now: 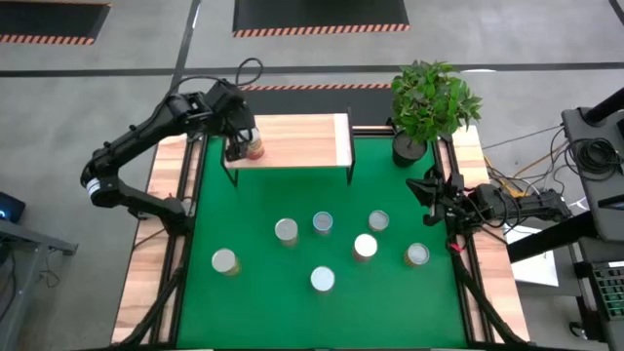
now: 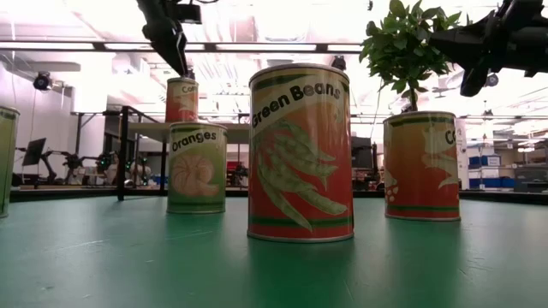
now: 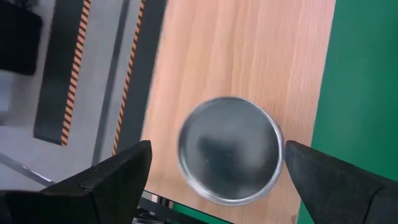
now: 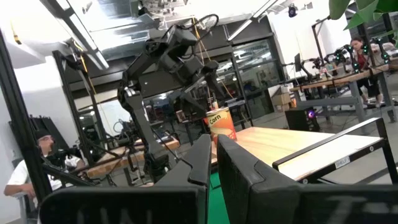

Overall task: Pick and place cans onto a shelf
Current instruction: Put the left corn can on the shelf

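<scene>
One can stands upright on its base on the shelf, near the shelf's left end. Its side reads "Corn". My left gripper hangs open just above it, slanting down from the far left. One finger stands on each side of the can's round top, and I see no touch. Several more cans stand upright on the green mat, among them a Green Beans can and an Oranges can. My right gripper rests shut at the table's right edge, holding nothing.
A potted plant in a black pot stands at the far right corner, beside the shelf's right end. The cans on the mat cluster in the middle. The shelf's middle and right part is bare wood.
</scene>
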`<move>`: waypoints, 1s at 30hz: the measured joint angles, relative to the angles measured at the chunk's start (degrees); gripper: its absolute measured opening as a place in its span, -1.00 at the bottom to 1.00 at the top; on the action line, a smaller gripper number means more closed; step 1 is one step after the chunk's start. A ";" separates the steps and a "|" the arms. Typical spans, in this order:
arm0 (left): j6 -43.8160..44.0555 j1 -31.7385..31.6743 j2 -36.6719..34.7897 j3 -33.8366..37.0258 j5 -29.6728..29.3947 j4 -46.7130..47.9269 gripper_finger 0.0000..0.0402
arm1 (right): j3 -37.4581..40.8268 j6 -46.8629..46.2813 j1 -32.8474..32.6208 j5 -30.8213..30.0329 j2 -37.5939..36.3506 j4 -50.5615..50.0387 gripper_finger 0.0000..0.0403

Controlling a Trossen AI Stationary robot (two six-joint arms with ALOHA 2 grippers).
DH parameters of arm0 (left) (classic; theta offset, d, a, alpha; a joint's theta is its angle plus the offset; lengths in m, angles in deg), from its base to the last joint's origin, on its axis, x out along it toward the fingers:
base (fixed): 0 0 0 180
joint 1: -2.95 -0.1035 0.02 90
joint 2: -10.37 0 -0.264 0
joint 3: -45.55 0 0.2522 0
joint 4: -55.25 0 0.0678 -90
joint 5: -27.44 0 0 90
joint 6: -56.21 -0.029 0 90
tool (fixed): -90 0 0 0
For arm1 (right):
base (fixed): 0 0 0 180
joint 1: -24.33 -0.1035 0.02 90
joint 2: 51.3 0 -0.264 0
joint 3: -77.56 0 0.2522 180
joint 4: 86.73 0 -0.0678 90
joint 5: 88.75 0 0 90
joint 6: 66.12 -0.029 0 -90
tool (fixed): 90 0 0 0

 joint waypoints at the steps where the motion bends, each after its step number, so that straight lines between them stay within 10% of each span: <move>1: 0.11 0.00 -0.03 -0.78 0.18 0.25 0.72 | 0.00 -0.01 -0.01 0.01 0.00 0.02 -0.91; 8: 5.71 0.42 -2.16 -2.28 9.31 0.34 0.38 | 0.00 -0.75 -0.02 0.02 0.00 0.00 -0.91; 17: 12.17 0.29 -3.89 1.26 7.54 0.99 -0.88 | -3.46 4.96 -0.01 0.02 0.87 0.23 -0.91; 30: 12.34 0.20 -3.43 4.25 3.38 0.26 -0.99 | -16.19 13.47 -0.02 0.04 15.37 -0.13 -0.91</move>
